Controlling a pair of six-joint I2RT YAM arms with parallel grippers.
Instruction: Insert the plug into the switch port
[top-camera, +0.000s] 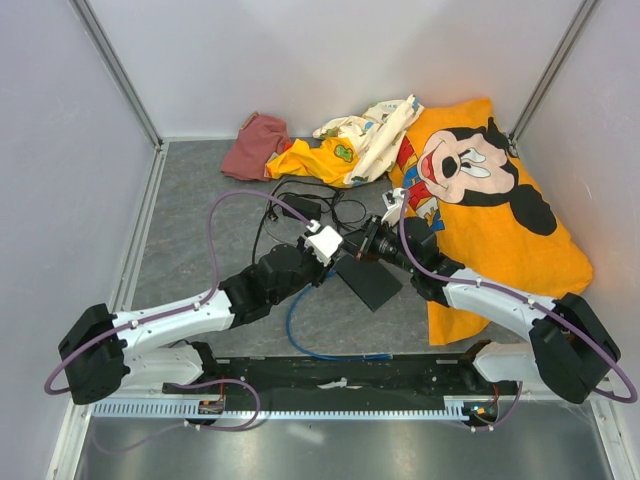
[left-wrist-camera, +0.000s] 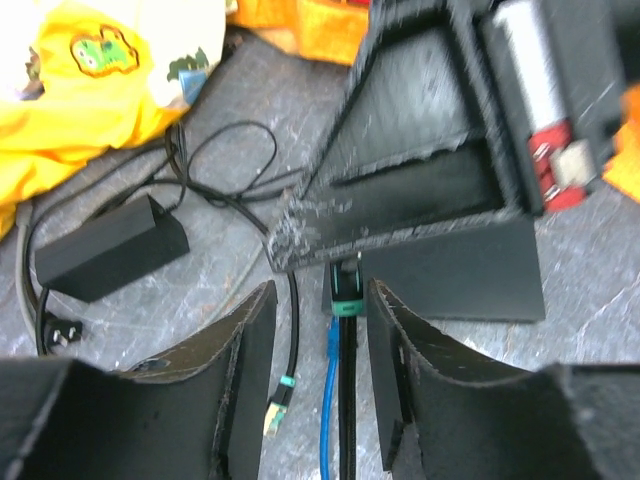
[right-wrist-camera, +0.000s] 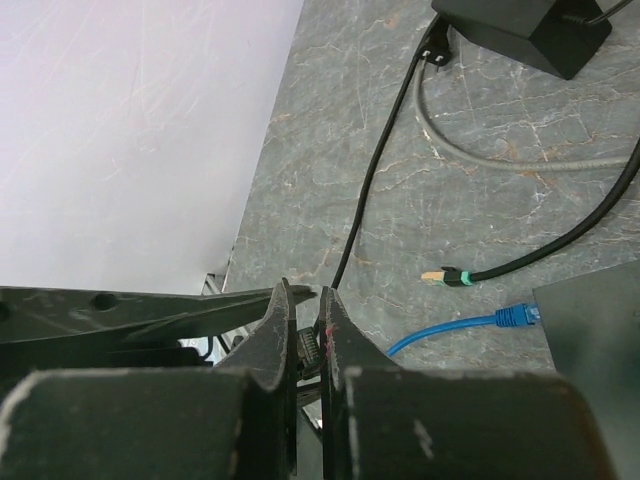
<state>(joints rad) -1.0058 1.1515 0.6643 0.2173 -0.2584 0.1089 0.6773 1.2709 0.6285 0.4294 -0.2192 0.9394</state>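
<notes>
1. On the grey table (top-camera: 190, 230), the plug (right-wrist-camera: 515, 317) lies loose on its blue cable (top-camera: 300, 325), just beside the black switch (top-camera: 368, 282).
2. Left gripper (left-wrist-camera: 318, 295): fingers apart, plug seen between them, untouched.
3. Right gripper (right-wrist-camera: 303, 295): fingers closed on a black cable's green-banded end, well above the switch.

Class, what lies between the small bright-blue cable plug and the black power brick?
Right wrist view: a black cable with a green-banded yellow tip and a curved grey cord lie between the bright-blue plug and the black power brick.
</notes>
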